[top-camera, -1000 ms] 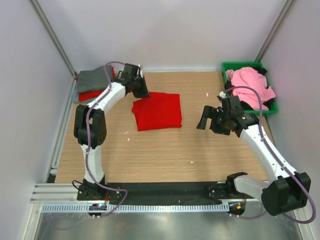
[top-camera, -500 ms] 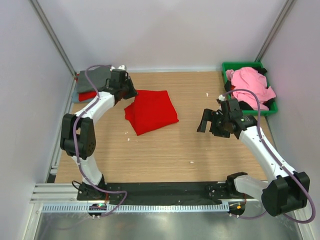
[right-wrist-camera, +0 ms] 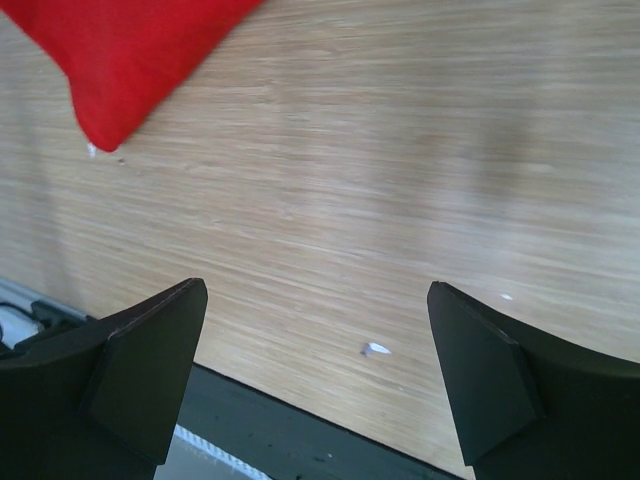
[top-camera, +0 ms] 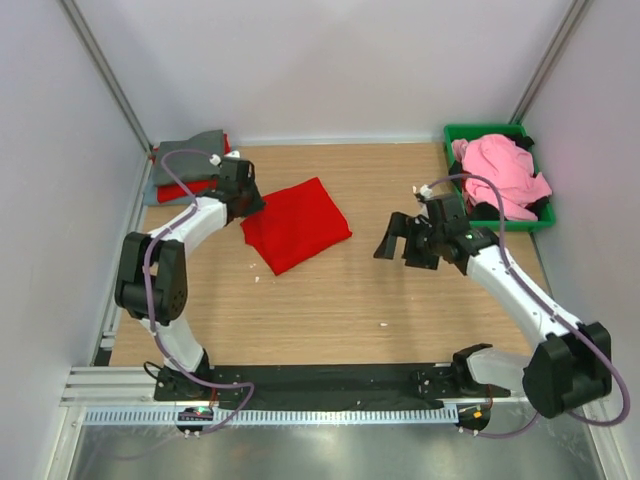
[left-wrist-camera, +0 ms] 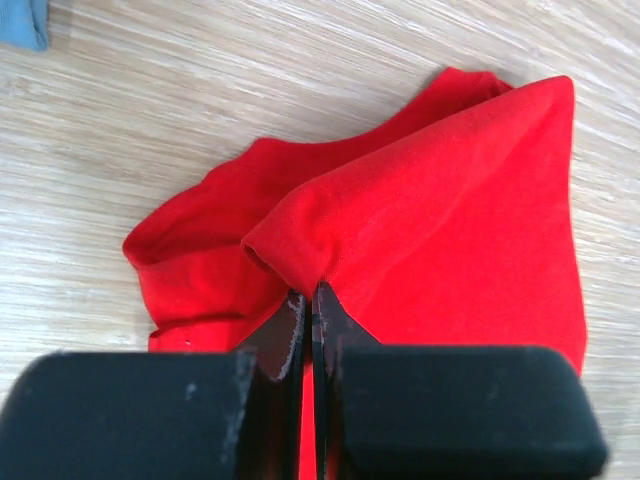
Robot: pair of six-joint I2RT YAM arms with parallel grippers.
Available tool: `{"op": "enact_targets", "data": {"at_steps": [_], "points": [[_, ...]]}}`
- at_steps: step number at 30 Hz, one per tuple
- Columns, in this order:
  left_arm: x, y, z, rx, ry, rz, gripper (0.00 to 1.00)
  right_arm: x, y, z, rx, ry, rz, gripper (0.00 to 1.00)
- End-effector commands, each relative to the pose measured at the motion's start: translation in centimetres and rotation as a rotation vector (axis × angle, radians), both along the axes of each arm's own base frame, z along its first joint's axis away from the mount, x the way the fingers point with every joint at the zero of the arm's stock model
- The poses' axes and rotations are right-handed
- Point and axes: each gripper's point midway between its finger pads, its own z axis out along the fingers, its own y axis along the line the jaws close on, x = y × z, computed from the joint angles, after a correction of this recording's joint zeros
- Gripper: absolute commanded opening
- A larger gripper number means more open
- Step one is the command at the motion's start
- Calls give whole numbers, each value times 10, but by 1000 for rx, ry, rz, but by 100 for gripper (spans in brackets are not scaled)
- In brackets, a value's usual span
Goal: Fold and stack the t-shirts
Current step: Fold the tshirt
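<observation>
A folded bright red t-shirt [top-camera: 296, 224] lies skewed on the wooden table, left of centre. My left gripper [top-camera: 243, 203] is shut on its left edge; in the left wrist view the red t-shirt [left-wrist-camera: 440, 200] puckers between the closed fingertips [left-wrist-camera: 296, 312]. A pile of folded t-shirts [top-camera: 185, 165], grey over red over light blue, sits at the back left corner. Pink and dark t-shirts [top-camera: 500, 172] fill the green bin. My right gripper [top-camera: 397, 240] hovers open over bare table, right of the red shirt. In the right wrist view its fingers [right-wrist-camera: 150, 350] stand wide apart, with a corner of the red t-shirt [right-wrist-camera: 120, 60] at top left.
The green plastic bin [top-camera: 455, 135] stands at the back right corner. Grey walls close in the table on three sides. A black strip and metal rail [top-camera: 300, 385] run along the near edge. Small white specks [right-wrist-camera: 377, 348] lie on the wood.
My left gripper has dragged the red t-shirt leftward and turned it askew. My right gripper has shifted left toward the shirt, still open.
</observation>
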Motion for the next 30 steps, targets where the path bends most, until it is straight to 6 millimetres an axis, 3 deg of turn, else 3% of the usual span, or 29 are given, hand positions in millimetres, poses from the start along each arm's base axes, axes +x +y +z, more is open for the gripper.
{"op": "enact_targets", "data": {"at_steps": [1, 3, 4, 5, 7, 8, 10, 11, 12, 13, 14, 16, 19, 20, 21, 22, 24, 26, 27, 28, 29, 30], "points": [[-5, 3, 22, -27, -56, 37, 0, 37, 47, 28, 120, -88, 68, 98], [-14, 5, 24, 1, -44, 30, 0, 61, 61, 37, 146, -120, 96, 98], [-20, 8, 39, 26, -76, 35, 0, 74, 64, 40, 139, -133, 100, 98], [-25, 2, 47, 60, -106, 15, 0, 102, 68, 40, 123, -134, 97, 98], [-33, 8, 54, 135, -138, 17, 0, 136, 71, 38, 128, -126, 83, 98], [-36, 8, 58, 133, -146, 13, 0, 165, 80, 36, 154, -125, 87, 98], [-44, 12, 50, 146, -122, 15, 0, 200, 84, 29, 208, -106, 54, 97], [-47, 16, 50, 150, -125, 27, 0, 225, 94, 58, 250, -159, 72, 95], [-50, 16, 46, 152, -119, 28, 0, 242, 102, 14, 244, -67, 75, 94], [-54, 18, 36, 156, -102, 29, 0, 265, 115, 47, 292, -132, 100, 93], [-54, 18, 32, 155, -103, 28, 0, 271, 124, 4, 299, -31, 107, 92], [-55, 18, 20, 159, -85, 25, 0, 289, 132, 11, 315, -53, 112, 91], [-49, 18, 1, 179, -51, 26, 0, 291, 133, 4, 321, -55, 110, 90], [-45, 18, -3, 191, -47, 22, 0, 287, 130, -8, 315, -51, 101, 90], [-42, 19, -24, 217, 3, 23, 0, 284, 127, -8, 312, -60, 93, 90], [-34, 20, -26, 221, 22, 26, 0, 270, 118, -10, 307, -47, 82, 91], [-19, 19, -53, 241, 124, 32, 0, 262, 107, -2, 305, -76, 71, 90], [-25, 25, -82, 267, 251, 37, 0, 242, 89, 10, 287, -100, 58, 91], [-18, 24, -84, 260, 265, 45, 0, 234, 83, 12, 275, -106, 55, 91], [-24, 25, -109, 258, 336, 42, 0, 218, 73, 3, 246, -81, 40, 91], [-24, 23, -115, 245, 347, 38, 0, 208, 62, 25, 233, -129, 35, 91], [-23, 20, -121, 233, 355, 32, 0, 199, 54, 32, 223, -145, 24, 91]]}}
